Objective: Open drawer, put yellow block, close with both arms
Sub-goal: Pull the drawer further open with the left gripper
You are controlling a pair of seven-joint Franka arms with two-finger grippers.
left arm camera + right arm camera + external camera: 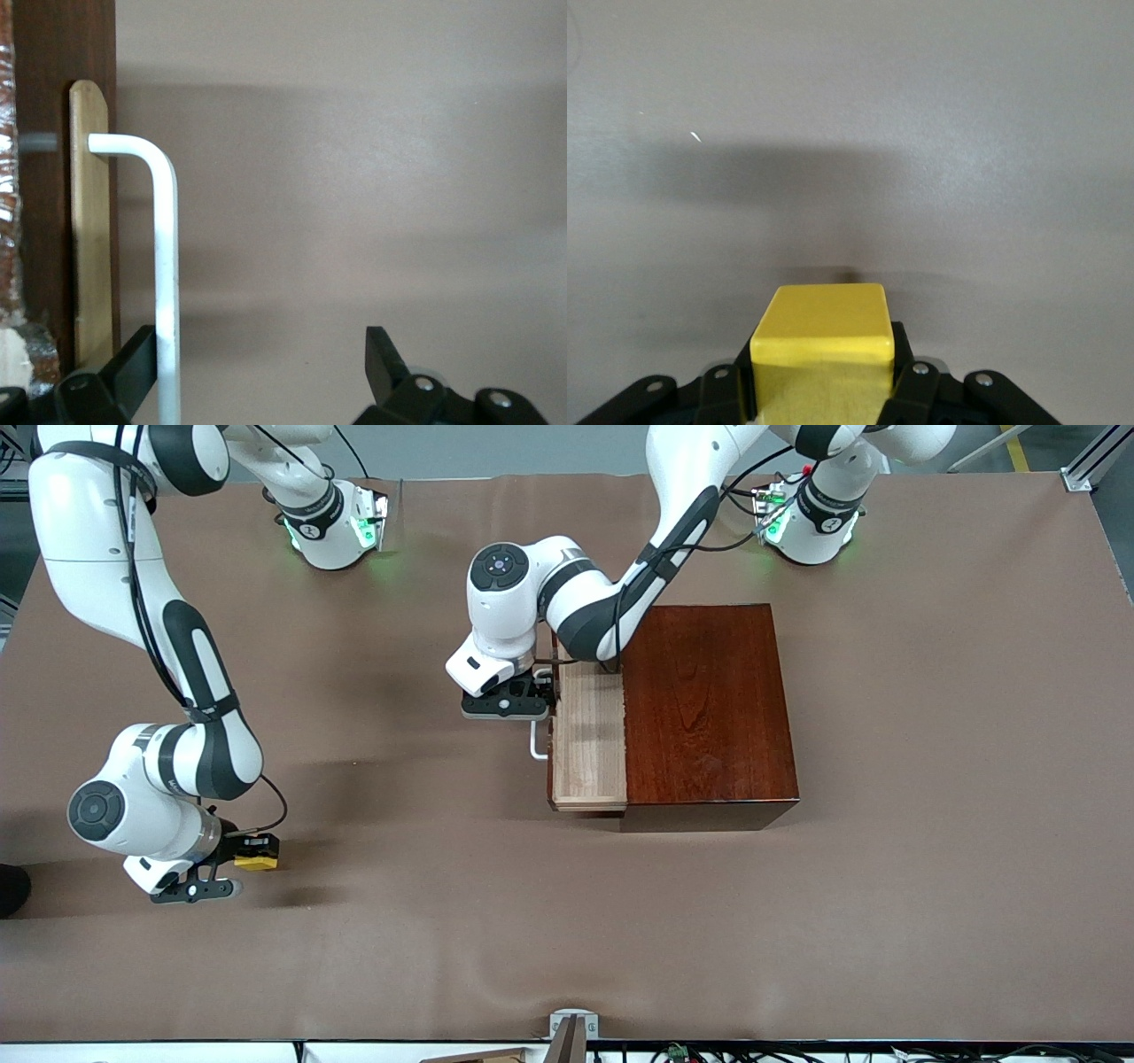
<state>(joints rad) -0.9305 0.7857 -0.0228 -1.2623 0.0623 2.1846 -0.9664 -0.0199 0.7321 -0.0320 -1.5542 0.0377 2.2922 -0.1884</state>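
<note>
Wooden box (709, 708): dark reddish-brown wood, glossy, grain visible. Drawer (589, 735): pale bare wood, matt; white handle (165, 266) looked smooth, slightly glossy. Yellow block (824, 341): smooth, matt-to-satin faces. Table (930, 886): brown matt covering, faintly wrinkled. Both arms (620, 593): glossy white shells, dark grey bands. Right gripper (824, 390) fingers looked black, matt.

Surface: we note a brown table covering (930, 886), matte, with soft wrinkles near the front edge | Surround: grey floor (532, 447) above the table's top edge, yellow floor stripe (1016, 447) at one corner | Fixtures: aluminium frame piece (1085, 465) there | Light: even overhead, soft shadows.
</note>
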